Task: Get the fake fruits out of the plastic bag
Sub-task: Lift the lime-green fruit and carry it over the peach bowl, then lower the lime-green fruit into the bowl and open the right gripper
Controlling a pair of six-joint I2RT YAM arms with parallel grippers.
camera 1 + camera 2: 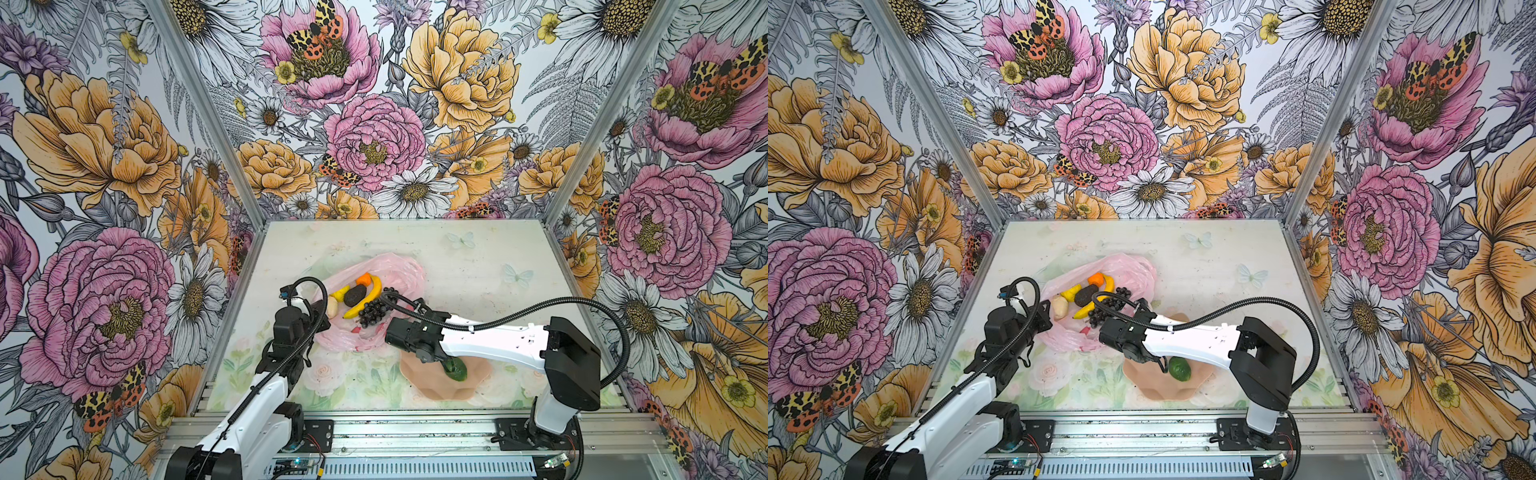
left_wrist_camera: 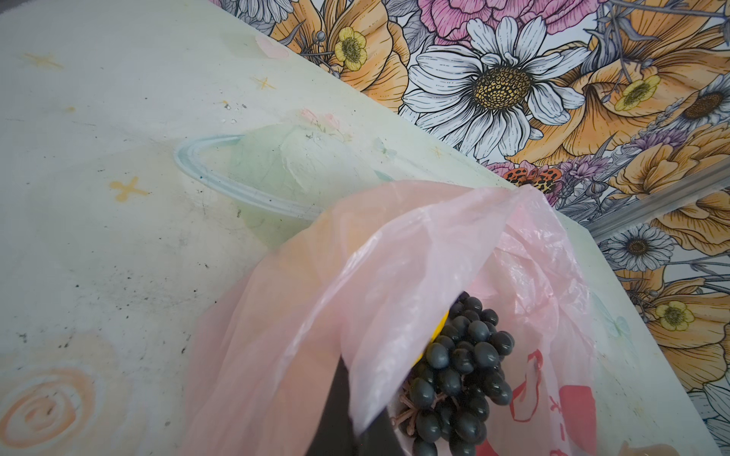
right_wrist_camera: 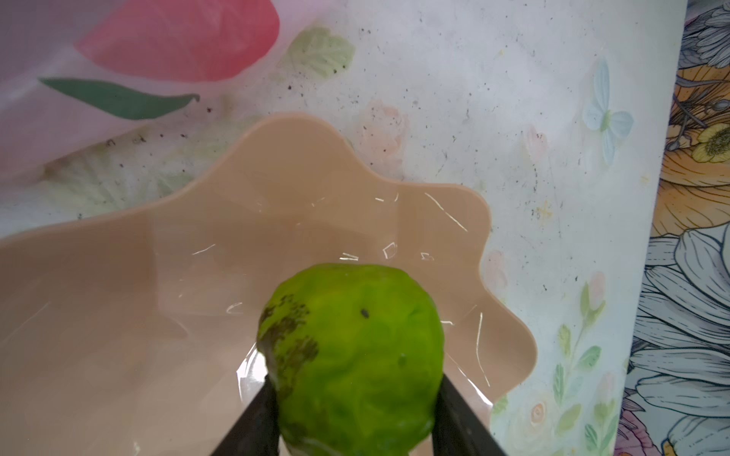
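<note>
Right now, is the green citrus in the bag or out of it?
Out. The right gripper holds the lime-green citrus over the scalloped plate, clear of the plastic bag; whether it touches the plate, cannot tell.

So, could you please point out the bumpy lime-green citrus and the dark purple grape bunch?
bumpy lime-green citrus (image 3: 351,355): right wrist view, its front face.
dark purple grape bunch (image 2: 460,373): left wrist view, middle grapes.

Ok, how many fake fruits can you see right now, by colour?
Yellow: 2, banana, lemon
Orange: 1, orange
Dark purple: 1, grape bunch
Dark green: 1, avocado
Lime green: 1, citrus, in right hand
Whitish: 1, lump
Total: 7
</note>
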